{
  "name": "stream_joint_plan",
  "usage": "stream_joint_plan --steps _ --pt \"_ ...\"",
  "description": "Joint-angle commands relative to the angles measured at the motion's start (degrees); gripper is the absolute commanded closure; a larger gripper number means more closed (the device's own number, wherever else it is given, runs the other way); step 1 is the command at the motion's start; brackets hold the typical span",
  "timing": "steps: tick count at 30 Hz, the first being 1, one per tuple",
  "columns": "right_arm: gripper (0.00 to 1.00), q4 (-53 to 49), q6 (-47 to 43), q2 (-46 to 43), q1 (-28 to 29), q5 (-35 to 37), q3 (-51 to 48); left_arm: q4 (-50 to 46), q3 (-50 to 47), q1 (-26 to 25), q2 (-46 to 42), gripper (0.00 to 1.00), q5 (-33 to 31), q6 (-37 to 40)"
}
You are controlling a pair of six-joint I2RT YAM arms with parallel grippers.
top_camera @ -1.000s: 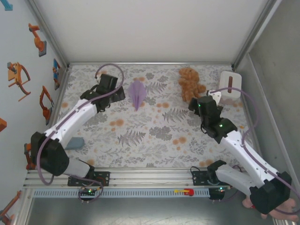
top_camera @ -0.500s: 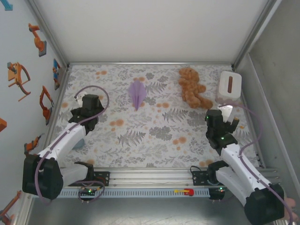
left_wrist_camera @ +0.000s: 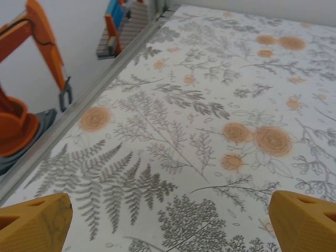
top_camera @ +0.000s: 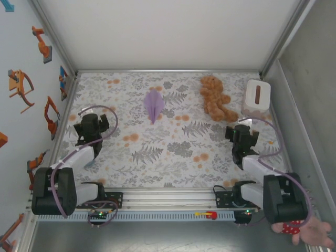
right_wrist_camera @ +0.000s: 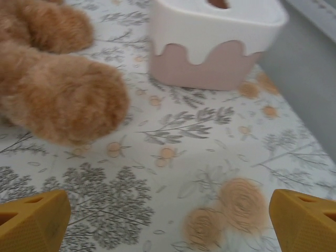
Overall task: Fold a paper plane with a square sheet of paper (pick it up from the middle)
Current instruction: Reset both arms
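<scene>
The square sheet of paper lies folded into a slim lavender paper plane (top_camera: 153, 105) on the floral table, nose pointing toward me, at the back centre. No gripper touches it. My left gripper (top_camera: 92, 124) sits low at the left side, well short and left of the plane. Its yellow fingertips (left_wrist_camera: 34, 223) stand wide apart over bare tablecloth, so my left gripper (left_wrist_camera: 170, 226) is open and empty. My right gripper (top_camera: 242, 134) rests at the right side, in front of the teddy bear. Here too my right gripper (right_wrist_camera: 168, 223) is open with nothing between the fingers.
A brown teddy bear (top_camera: 215, 97) lies at the back right, its leg (right_wrist_camera: 58, 100) just ahead of my right fingers. A white box (top_camera: 257, 96) stands by the right wall, also ahead of my right gripper (right_wrist_camera: 210, 42). Orange toy arms (left_wrist_camera: 31, 79) line the left wall.
Both arms have drawn back toward the near edge: the left from beside the plane, the right from beside the teddy bear. The plane has not moved.
</scene>
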Motion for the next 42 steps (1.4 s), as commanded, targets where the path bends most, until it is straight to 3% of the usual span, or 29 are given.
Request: stream_joint_plan --steps 1,8,12,19,25,29,42 --pt "0.04 10.29 -2.99 2.78 -1.42 -7.1 2.2 14.33 -3.04 0.97 2.29 0.04 10.28 5.68" --pt "0.04 17.17 -2.4 8.52 -4.58 -16.52 3.46 22.41 -3.88 2.09 9.24 0.04 16.96 7.11" --pt "0.04 18.53 -3.37 10.68 -5.74 -18.4 4.46 23.86 -2.74 2.96 13.77 0.04 19.25 6.91" --pt "0.04 32.42 -2.49 21.36 -7.73 -19.61 2.29 24.72 -1.79 3.46 17.12 0.04 19.96 6.45" --pt "0.04 32.17 -1.52 21.98 -7.88 -17.93 3.02 23.89 -0.8 3.37 18.13 0.04 19.05 6.53" --pt "0.03 26.36 0.0 21.72 -7.8 -13.61 5.8 23.48 -0.61 3.37 18.13 0.04 19.07 6.56" --pt "0.01 26.66 -0.15 21.81 -7.73 -13.63 5.72 23.5 -0.63 3.2 18.18 0.04 18.9 6.6"
